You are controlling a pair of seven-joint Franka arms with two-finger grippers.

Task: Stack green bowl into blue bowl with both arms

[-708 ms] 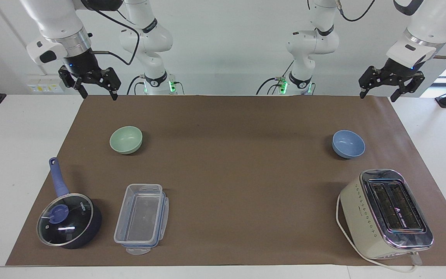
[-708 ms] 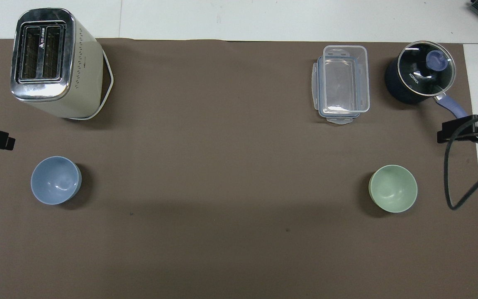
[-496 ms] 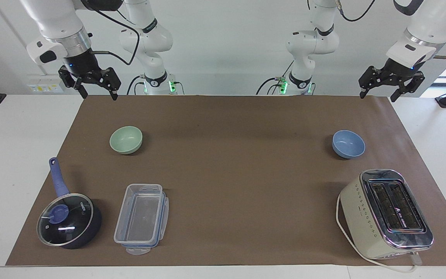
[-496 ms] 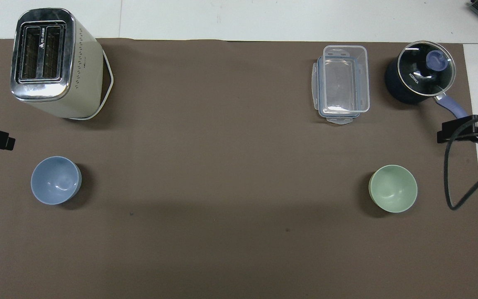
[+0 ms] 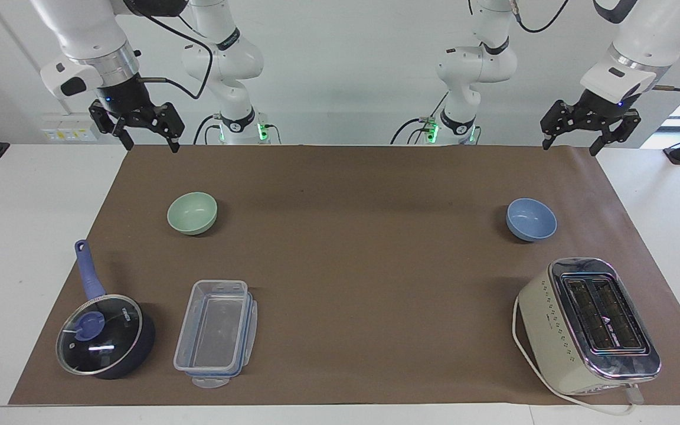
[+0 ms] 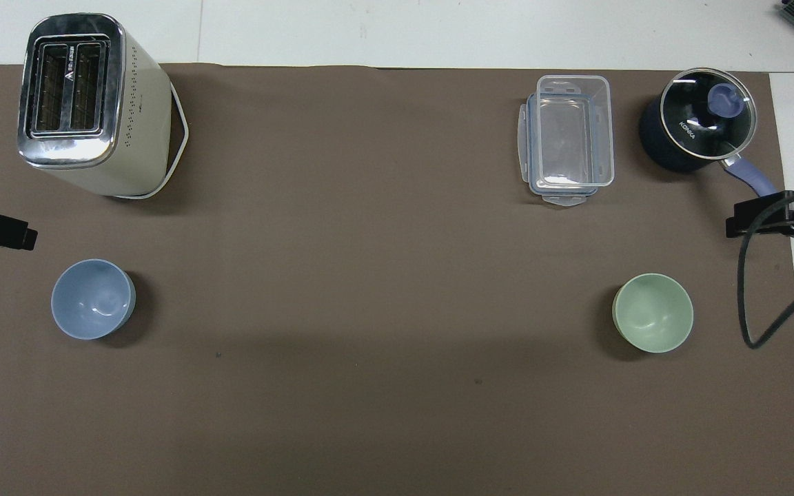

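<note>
The green bowl (image 5: 192, 213) stands upright and empty on the brown mat toward the right arm's end; it also shows in the overhead view (image 6: 653, 313). The blue bowl (image 5: 531, 219) stands upright and empty toward the left arm's end, and shows in the overhead view too (image 6: 92, 298). My right gripper (image 5: 151, 146) is open and empty, raised over the mat's edge nearest the robots, apart from the green bowl. My left gripper (image 5: 569, 147) is open and empty, raised over the mat's corner, apart from the blue bowl.
A cream toaster (image 5: 591, 324) with a white cord stands farther from the robots than the blue bowl. A dark blue saucepan with glass lid (image 5: 105, 335) and a clear plastic container (image 5: 216, 332) stand farther out than the green bowl. The brown mat (image 5: 363, 254) lies between the bowls.
My left gripper has shifted slightly toward the table's middle. The right arm and both bowls have not moved.
</note>
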